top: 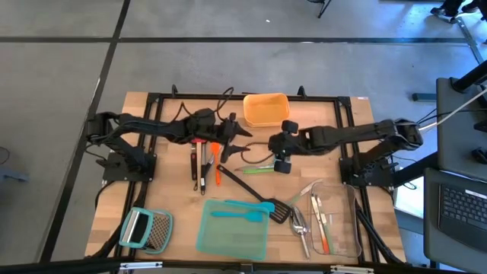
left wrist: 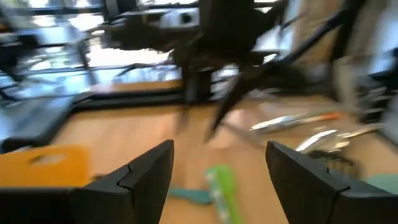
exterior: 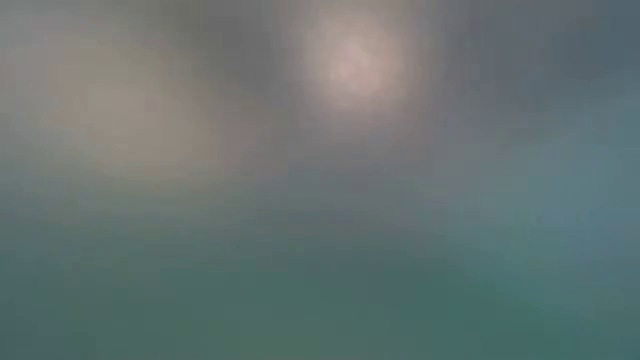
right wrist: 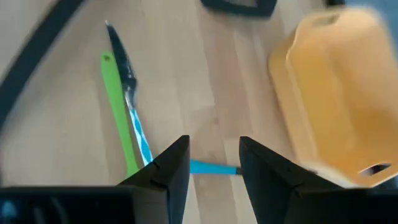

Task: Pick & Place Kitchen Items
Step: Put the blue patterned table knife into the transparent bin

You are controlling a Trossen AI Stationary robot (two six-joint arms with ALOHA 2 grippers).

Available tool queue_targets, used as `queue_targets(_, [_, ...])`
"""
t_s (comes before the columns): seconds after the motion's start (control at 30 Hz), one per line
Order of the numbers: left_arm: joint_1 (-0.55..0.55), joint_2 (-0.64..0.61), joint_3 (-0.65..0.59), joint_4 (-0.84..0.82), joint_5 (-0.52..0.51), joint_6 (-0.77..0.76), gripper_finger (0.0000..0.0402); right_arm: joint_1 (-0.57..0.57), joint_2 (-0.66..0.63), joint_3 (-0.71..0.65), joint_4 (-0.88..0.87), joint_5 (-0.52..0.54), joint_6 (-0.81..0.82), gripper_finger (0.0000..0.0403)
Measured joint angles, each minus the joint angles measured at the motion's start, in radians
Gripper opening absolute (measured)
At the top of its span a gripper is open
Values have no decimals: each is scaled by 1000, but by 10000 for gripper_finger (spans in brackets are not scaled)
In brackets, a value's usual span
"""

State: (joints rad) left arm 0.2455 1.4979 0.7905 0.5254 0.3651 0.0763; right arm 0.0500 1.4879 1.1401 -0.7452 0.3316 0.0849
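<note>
Beside me: orange container (top: 265,109), green spatula (top: 257,169) on the bench (top: 175,205)
My right pincer (right wrist: 214,163): apart, empty
My left pincer (left wrist: 219,168): apart, above the utensils (top: 204,164)

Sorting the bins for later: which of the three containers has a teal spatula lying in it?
The teal container at the table's front edge; a teal spatula lies in it. The orange container looks empty.

Both arms reached toward the table's centre, facing each other. The left gripper (top: 242,134) hovered with its 2 fingers (left wrist: 140,180) spread wide, empty. The right gripper (top: 274,156) held its fingers (right wrist: 171,171) parted, nothing between them.
</note>
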Motion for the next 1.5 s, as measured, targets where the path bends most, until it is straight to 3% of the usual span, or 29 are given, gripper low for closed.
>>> queue_targets(0.13, [0, -1, 16, 0, 121, -12, 251, -58, 0, -60, 38, -75, 5, 140])
queue_targets(0.37, [4, -4, 16, -28, 136, -35, 251, -85, 0, -142, 187, -120, 138, 140])
queue_targets(0.67, [38, -77, 16, -169, 194, -72, 251, -95, 23, -167, 184, -406, 113, 140])
queue_targets(1.0, [25, -94, 14, -164, 211, -31, 251, -83, 214, -166, 247, -359, -174, 140])
queue_targets(1.13, [24, -94, 14, -164, 210, -29, 251, -87, 282, -166, 260, -329, -154, 140])
queue_targets(1.5, [25, -94, 14, -161, 206, -11, 251, -125, 307, -163, 265, -342, -119, 140])
